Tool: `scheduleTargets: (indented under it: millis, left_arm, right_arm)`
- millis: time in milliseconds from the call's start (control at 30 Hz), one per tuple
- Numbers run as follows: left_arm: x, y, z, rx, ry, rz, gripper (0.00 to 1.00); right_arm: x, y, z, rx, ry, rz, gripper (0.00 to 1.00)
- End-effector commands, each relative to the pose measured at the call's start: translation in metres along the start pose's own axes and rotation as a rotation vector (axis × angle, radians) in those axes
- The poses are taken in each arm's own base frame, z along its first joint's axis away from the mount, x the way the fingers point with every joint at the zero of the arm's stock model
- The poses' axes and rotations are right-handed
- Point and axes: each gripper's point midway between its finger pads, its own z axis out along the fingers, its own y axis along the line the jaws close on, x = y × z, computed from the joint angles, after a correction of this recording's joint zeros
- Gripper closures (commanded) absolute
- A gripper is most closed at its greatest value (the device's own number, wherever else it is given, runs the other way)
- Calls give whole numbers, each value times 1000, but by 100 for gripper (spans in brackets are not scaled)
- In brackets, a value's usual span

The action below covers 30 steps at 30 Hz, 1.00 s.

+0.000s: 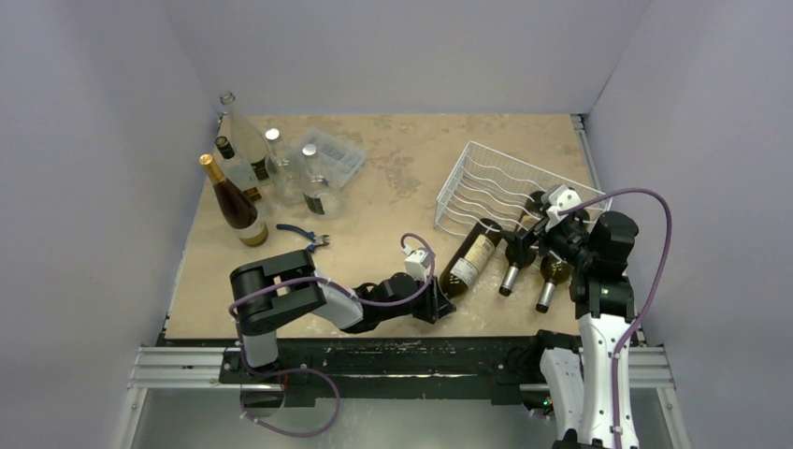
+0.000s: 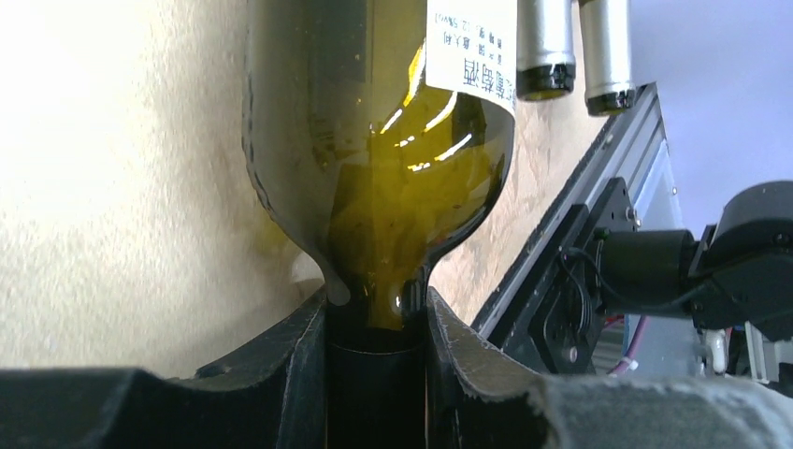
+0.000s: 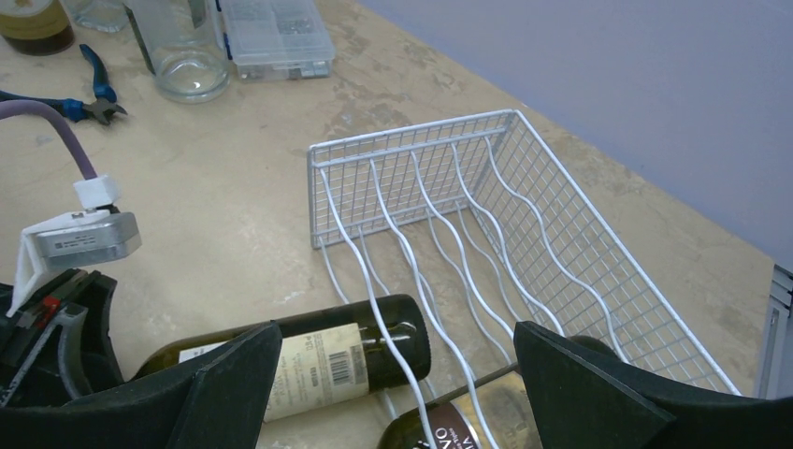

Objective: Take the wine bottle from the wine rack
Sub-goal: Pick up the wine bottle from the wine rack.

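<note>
The white wire wine rack [image 1: 505, 182] sits at the right rear of the table and also shows in the right wrist view [image 3: 486, 196]. A dark green wine bottle with a cream label [image 1: 472, 257] lies on the table, its base under the rack's front wire [image 3: 323, 360]. My left gripper [image 1: 438, 297] is shut on this bottle's neck; the left wrist view shows the jaws [image 2: 374, 313] clamped just below the shoulder [image 2: 374, 140]. My right gripper [image 1: 528, 234] hovers open and empty over the rack's front edge [image 3: 402, 374]. Two more dark bottles [image 1: 519, 253] lie beside the held one.
Several bottles stand at the back left [image 1: 234, 201], next to a clear plastic compartment box [image 1: 332, 154] and blue-handled pliers [image 1: 304, 236]. The pliers [image 3: 93, 89], the box [image 3: 276, 33] and a glass jar [image 3: 187, 56] also show in the right wrist view. Walls close in both sides.
</note>
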Motion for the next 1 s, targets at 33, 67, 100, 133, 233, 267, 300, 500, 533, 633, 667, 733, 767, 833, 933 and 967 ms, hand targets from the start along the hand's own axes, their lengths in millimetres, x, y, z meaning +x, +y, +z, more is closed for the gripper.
scheduleTargets:
  millis: [33,67,100,133,233,267,300,500,533,633,667,733,767,833,933,967]
  left_arm:
    - [-37,-39,-21,132,-165,26,100]
    - [-35,-37,-25,130,-163,25,100]
    - [-34,-36,-28,129,-163,23,100]
    - [-33,-35,-31,129,-164,23,100]
    - [-27,-31,-41,125,-161,23,100]
    - [-25,-31,-43,126,-162,20,100]
    - [-23,-29,-46,125,-162,17,100]
    - [-13,-21,-59,120,-141,2,100]
    - [-11,-21,-60,119,-135,2,100]
    - [-10,-21,-67,120,-130,1,100]
    - [-10,-20,-69,118,-129,2,100]
    - [-10,-19,-74,111,-125,7,100]
    - [-10,-18,-76,108,-123,10,100]
    - [-10,-17,-80,94,-113,16,100]
    - [-8,-15,-87,75,-89,32,100]
    - [-8,-14,-90,67,-82,36,100]
  right_arm:
    - [-4,-4,-1,21,-18,-18,1]
    - [-4,-4,-1,21,-17,-19,1]
    - [-4,-4,-1,20,-16,-17,1]
    - [-3,-3,-1,18,-15,-17,1]
    - [-3,-3,-1,16,-15,-23,1]
    - [-3,-3,-1,15,-15,-25,1]
    - [-3,-2,-1,13,-13,-25,1]
    - [0,-2,-1,10,-6,-33,1]
    - [-1,-2,-2,10,-6,-34,1]
    - [2,-1,-2,7,1,-42,1]
    - [3,-1,-2,4,5,-43,1]
    - [4,0,-2,-2,8,-50,1]
    - [4,1,-2,-8,8,-51,1]
    - [5,4,-2,-25,8,-55,1]
    - [6,10,-2,-60,5,-65,1]
    - [7,12,-2,-72,5,-72,1]
